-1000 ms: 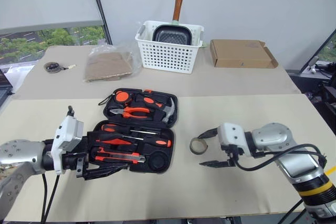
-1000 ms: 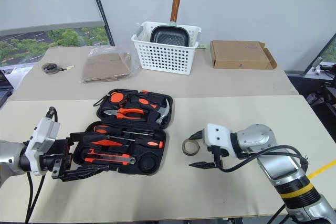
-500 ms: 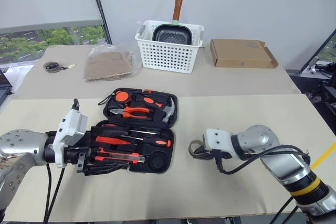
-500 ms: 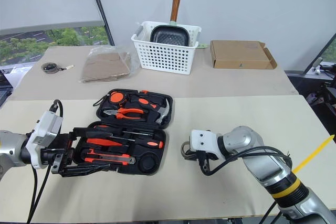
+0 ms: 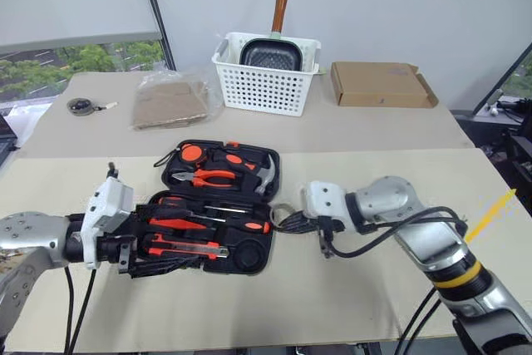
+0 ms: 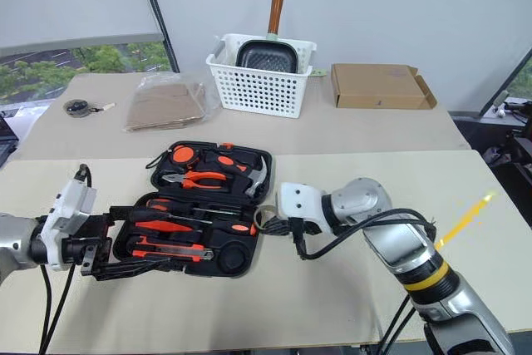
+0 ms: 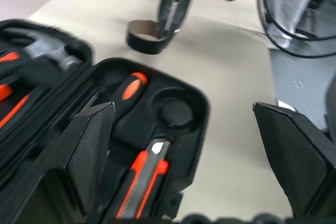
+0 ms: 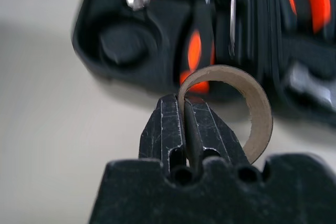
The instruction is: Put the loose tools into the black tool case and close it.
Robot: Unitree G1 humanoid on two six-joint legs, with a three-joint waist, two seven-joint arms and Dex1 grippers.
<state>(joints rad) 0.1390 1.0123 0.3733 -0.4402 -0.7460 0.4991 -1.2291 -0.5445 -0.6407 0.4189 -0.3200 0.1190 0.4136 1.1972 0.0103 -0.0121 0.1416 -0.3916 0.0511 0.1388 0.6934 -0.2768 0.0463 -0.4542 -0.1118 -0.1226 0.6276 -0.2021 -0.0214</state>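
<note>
One loose tool was left outside the case, as far as you could see: the small tape roll (image 8: 231, 109), pinched by its wall between the clenched fingers of your right gripper (image 6: 268, 224). It hung just beside the right edge of the black tool case (image 5: 218, 205), lifted off the table (image 5: 349, 297) and not yet over any slot.

Inside the open case, the near half held the two long screwdrivers (image 5: 218, 221) with orange-and-black handles lying side by side, and the utility knife (image 5: 187, 247) nearest you. A round, empty recess (image 7: 176, 113) sat in the near right corner of that half; you would judge that it was meant for the roll. The far half held the orange-handled pliers (image 5: 212, 176), the steel-headed hammer (image 5: 264, 174) and a round orange-and-black item you could not identify. You could not tell where the small all-orange screwdriver was.

Your left gripper (image 5: 162, 251) hovered well above the case's near left corner, its jaws spread wide and holding nothing, reaching along the near edge.

So most of the packing looked done. What remained: seat the roll, then fold the lid over and latch it.

Farther back on the table stood a white basket (image 5: 266, 81) with a dark square pan (image 5: 270, 54) in it, the wooden handle sticking up. To its right lay a flat cardboard box (image 5: 378, 85), shut. To its left lay a clear bag (image 5: 170, 101) of brown sheets, and well apart at the far left a small round object (image 5: 83, 106).
</note>
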